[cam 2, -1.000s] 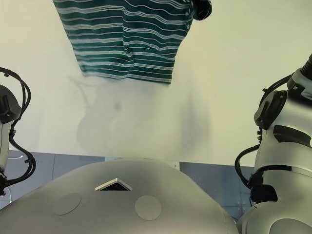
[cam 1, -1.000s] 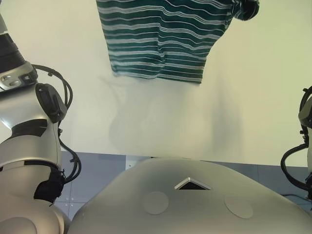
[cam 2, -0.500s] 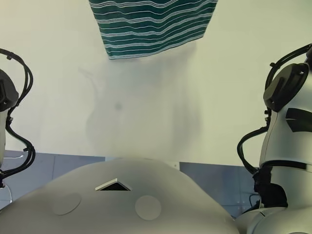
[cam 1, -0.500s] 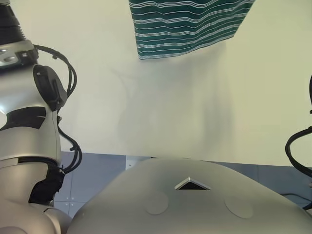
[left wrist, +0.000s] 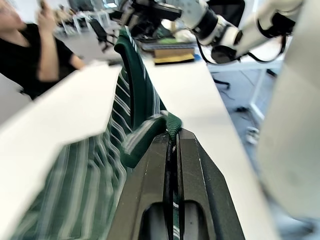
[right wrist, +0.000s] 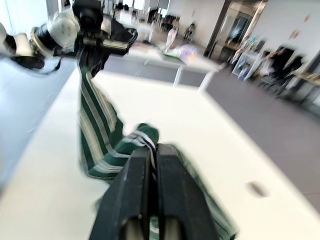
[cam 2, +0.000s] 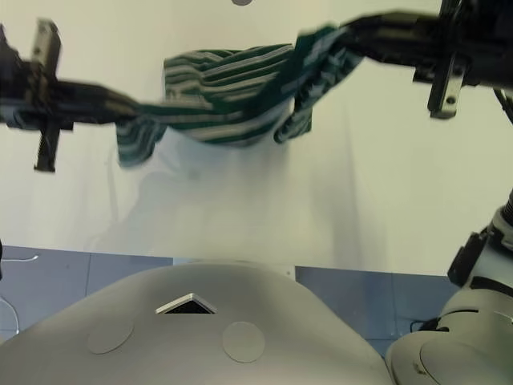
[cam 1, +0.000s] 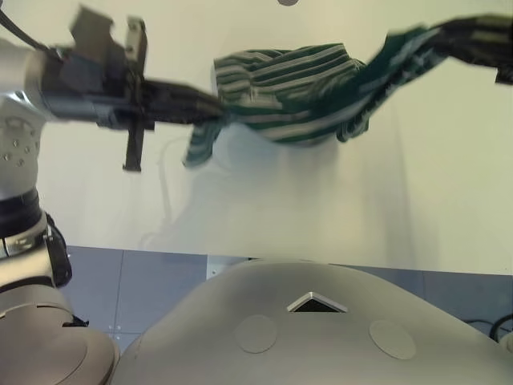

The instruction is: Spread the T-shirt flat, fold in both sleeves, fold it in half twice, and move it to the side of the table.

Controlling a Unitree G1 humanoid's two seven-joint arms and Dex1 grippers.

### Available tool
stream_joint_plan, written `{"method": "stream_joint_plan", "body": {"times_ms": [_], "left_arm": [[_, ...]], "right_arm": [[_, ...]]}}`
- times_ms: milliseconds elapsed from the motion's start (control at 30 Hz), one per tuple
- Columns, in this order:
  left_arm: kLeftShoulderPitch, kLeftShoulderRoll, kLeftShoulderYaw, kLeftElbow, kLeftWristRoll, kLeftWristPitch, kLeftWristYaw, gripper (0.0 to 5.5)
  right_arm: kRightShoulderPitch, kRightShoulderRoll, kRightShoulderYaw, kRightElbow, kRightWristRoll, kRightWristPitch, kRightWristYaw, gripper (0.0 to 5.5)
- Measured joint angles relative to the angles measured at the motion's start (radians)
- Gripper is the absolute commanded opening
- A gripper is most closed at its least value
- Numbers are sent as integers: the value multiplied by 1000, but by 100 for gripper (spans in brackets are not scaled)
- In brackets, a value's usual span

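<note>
The green T-shirt [cam 1: 296,88] with white stripes hangs bunched and stretched between my two grippers, above the far part of the white table [cam 1: 264,208]. My left gripper [cam 1: 210,108] is shut on the shirt's left end, and one corner droops below it. My right gripper [cam 2: 353,36] is shut on the right end, higher and farther back. In the left wrist view the fingers [left wrist: 192,165] pinch a rolled green edge [left wrist: 150,135]. The right wrist view has cloth [right wrist: 107,135] clamped between the fingers [right wrist: 172,185].
The table's near edge [cam 1: 321,263] runs across the view, with grey floor [cam 1: 152,281] below it. A small dark hole [right wrist: 257,189] marks the tabletop. Bare table surface lies under and in front of the shirt.
Both arms swung down into view from above. The shirt, which hung straight down, now sags lower and bunched between the two grippers.
</note>
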Motion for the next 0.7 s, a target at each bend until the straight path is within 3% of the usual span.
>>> {"method": "stream_joint_plan", "body": {"times_ms": [167, 300, 400, 500, 567, 700], "left_arm": [[183, 26, -73, -54, 28, 0, -30, 0], [298, 44, -318, 81, 418, -281, -44, 0], [347, 44, -380, 120, 514, -405, -56, 0], [350, 44, -392, 232, 611, -544, -49, 0], [341, 45, -384, 241, 611, -555, -53, 43], [380, 104, -359, 80, 442, -376, -102, 104]], "right_arm": [[198, -87, 79, -155, -75, -35, 89, 1], [379, -106, 300, -165, -357, -210, 81, 1], [477, -113, 396, -186, -447, -272, 78, 1], [513, -128, 413, -163, -506, -315, 53, 1], [522, -145, 387, -153, -503, -321, 51, 51], [571, -169, 339, -223, -318, -253, 99, 118]]}}
